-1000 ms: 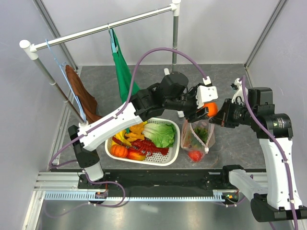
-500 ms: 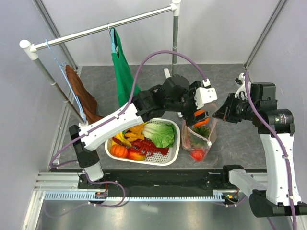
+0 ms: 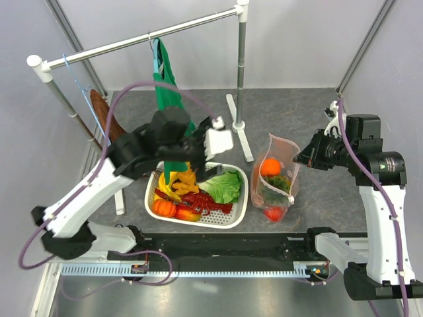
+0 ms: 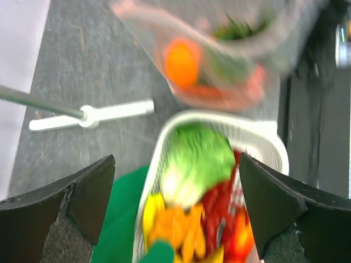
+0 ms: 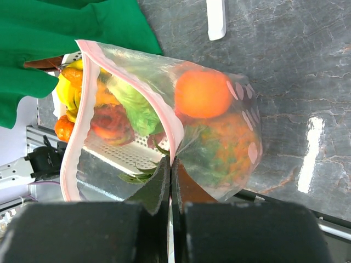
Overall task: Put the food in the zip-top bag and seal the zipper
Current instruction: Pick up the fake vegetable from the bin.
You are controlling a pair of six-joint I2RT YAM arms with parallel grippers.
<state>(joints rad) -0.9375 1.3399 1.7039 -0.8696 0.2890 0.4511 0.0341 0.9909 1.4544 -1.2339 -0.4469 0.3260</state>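
While the right fingers [image 5: 156, 192] clamp the pale pink zipper strip [image 5: 80, 109] of the crinkly clear plastic zip-top bag [image 5: 219, 137] — mouth agape, just right of the white perforated basket [image 3: 243, 201] — the left fingers [image 4: 77, 203], nearer, hang wide apart above the basket's glossy toy food [image 3: 198, 198].

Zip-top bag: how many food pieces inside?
3 visible: orange fruit at its far end, green leafy piece mid-bag, red piece at its near end; more may be hidden.

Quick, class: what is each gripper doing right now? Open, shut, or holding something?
Left gripper: open, holding nothing, above the basket.
Right gripper: shut on the zip-top bag, pinching its pink mouth edge.
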